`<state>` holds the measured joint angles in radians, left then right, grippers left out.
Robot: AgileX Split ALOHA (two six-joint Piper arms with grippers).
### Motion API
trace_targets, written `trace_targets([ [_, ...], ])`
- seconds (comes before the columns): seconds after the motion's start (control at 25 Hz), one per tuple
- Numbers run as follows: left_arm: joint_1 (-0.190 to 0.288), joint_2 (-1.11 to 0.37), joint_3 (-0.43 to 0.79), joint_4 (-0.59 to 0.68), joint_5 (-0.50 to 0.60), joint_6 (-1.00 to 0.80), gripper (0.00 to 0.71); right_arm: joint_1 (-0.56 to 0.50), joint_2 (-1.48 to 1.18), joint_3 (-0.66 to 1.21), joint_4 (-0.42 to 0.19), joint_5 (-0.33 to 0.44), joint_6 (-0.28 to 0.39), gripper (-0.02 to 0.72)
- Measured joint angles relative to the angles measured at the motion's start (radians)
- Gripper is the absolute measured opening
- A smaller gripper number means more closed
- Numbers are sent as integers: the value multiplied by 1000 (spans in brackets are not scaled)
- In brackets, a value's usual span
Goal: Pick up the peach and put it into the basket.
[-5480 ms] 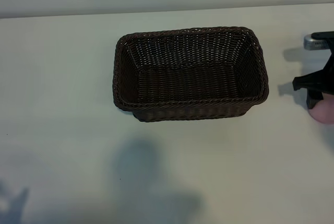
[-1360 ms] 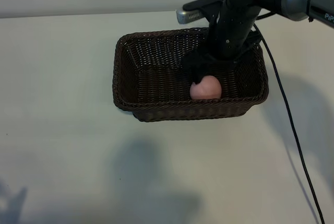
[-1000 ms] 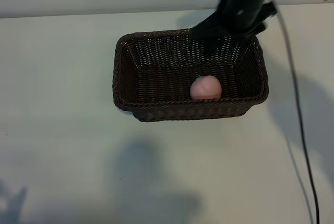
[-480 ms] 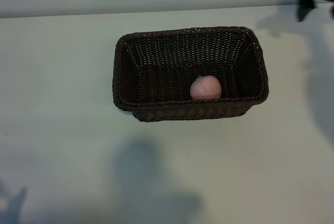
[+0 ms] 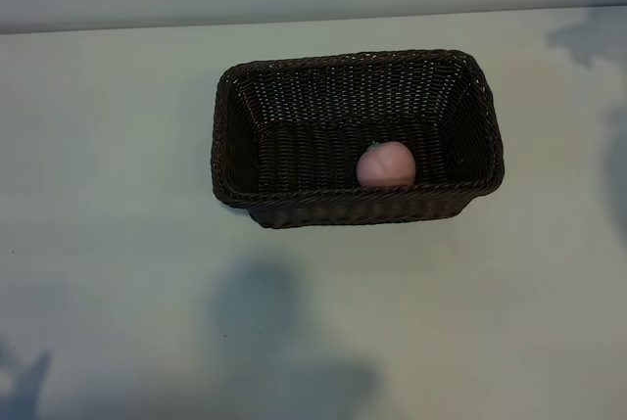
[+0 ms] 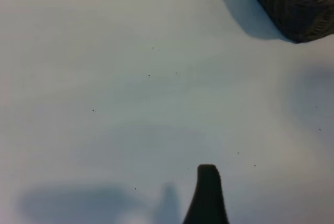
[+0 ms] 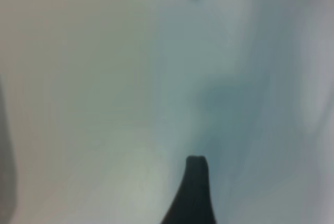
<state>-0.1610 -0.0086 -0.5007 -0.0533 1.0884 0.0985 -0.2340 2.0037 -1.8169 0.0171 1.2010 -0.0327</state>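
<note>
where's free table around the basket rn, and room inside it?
Bare table lies on every side of the basket, widest at the exterior view's left and front. Inside, the peach sits against the front wall, right of centre; the left half of the basket floor is free.

The basket (image 5: 358, 136) sits on the tabletop (image 5: 118, 244), toward the far side and a little right of the middle in the exterior view. The peach (image 5: 385, 164) lies inside it, against the near wall and right of the basket's centre. The tabletop lies on all sides of the basket.
</note>
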Motion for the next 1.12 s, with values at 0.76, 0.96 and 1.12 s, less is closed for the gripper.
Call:
trace_targets([
  [0.76, 0, 0, 0, 0, 0, 0, 588, 0, -535, 6, 4, 20, -4, 599],
  [0.96, 0, 0, 0, 0, 0, 0, 588, 0, -755, 114, 0, 21, -3, 599],
  [1.12, 0, 0, 0, 0, 0, 0, 588, 0, -930, 246, -6, 23, 5, 599],
])
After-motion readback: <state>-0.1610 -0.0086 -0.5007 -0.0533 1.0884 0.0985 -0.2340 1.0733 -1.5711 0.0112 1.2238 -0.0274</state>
